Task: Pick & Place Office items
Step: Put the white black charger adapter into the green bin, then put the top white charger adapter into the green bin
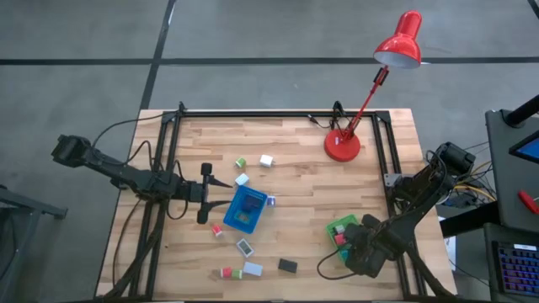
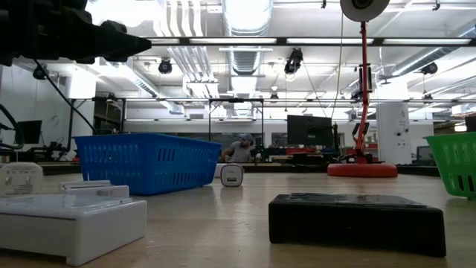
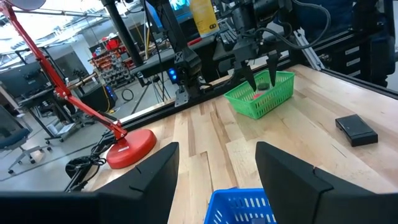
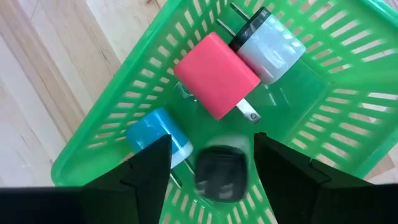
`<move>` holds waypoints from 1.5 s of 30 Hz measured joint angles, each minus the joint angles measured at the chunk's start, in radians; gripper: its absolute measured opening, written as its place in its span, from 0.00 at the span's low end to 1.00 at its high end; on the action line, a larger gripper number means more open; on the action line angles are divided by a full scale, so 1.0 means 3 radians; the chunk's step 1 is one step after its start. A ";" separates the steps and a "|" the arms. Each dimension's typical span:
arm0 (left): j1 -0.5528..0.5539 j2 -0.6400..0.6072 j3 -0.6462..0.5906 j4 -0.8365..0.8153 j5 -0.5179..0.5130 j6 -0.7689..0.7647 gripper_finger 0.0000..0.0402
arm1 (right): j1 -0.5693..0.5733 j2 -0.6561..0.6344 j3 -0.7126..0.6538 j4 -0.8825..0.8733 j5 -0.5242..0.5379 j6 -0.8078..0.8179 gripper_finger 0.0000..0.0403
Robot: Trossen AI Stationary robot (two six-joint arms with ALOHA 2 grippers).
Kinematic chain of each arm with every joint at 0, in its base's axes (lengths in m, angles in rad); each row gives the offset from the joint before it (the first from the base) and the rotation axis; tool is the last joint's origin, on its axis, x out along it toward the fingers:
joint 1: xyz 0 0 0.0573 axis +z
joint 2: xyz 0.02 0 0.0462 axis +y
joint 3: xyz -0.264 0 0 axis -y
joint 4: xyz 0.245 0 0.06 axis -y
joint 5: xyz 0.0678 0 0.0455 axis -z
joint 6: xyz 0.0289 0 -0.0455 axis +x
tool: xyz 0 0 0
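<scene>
- High view: the wooden bench point(image 1: 295, 181) carries a blue tray point(image 1: 245, 209) near its middle and a green tray point(image 1: 340, 231) toward the right near corner. The office items point(image 1: 253, 269) lie scattered around the blue tray — a white block point(image 1: 267, 160) and a green one point(image 1: 240, 162) on the far side, several more plus a black box point(image 1: 287, 266) along the near edge. A red desk lamp point(image 1: 344, 145) stands at the far right.
- High view, arms: the left end effector point(image 1: 205, 193) hovers just left of the blue tray, fingers spread apart. The right end effector point(image 1: 354, 240) sits over the green tray; its state cannot be read from here.
- Low view: the black box point(image 2: 357, 219) lies in the near right foreground, white boxes point(image 2: 71, 216) at near left, the blue tray point(image 2: 149, 160) behind them, the green tray point(image 2: 455, 164) at the right edge. A person point(image 2: 241, 149) sits far back in the room.
- Left wrist view: the left end effector point(image 3: 217, 180) is spread wide above the blue tray's rim point(image 3: 242, 208). Across the bench the right end effector point(image 3: 260, 71) hangs over the green tray point(image 3: 261, 96), fingers apart.
- Right wrist view: the right end effector point(image 4: 211, 165) is spread and pinching nothing — directly above the green tray point(image 4: 112, 134). Inside lie a red block point(image 4: 216, 74), a white-and-black block point(image 4: 267, 46), a light blue block point(image 4: 155, 134) and a dark block point(image 4: 219, 174).
</scene>
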 joint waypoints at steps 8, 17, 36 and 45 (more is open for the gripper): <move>0.0000 0.0000 0.0000 -0.0001 0.0000 0.0001 0.55 | 0.0000 0.0000 0.0000 0.0000 0.0046 0.0000 0.56; 0.0000 0.0000 0.0000 0.0001 0.0000 0.0011 0.55 | 0.0000 0.0000 -0.0001 -0.0001 0.0361 -0.0013 0.56; 0.0000 -0.0001 0.0001 0.0038 0.0003 -0.0003 0.55 | 0.0000 -0.0009 0.0128 0.0003 0.2219 -0.0568 0.56; 0.0000 -0.0001 0.0001 0.0036 0.0003 -0.0043 0.55 | -0.0004 -0.0008 0.0128 0.0277 0.3196 -0.0966 0.56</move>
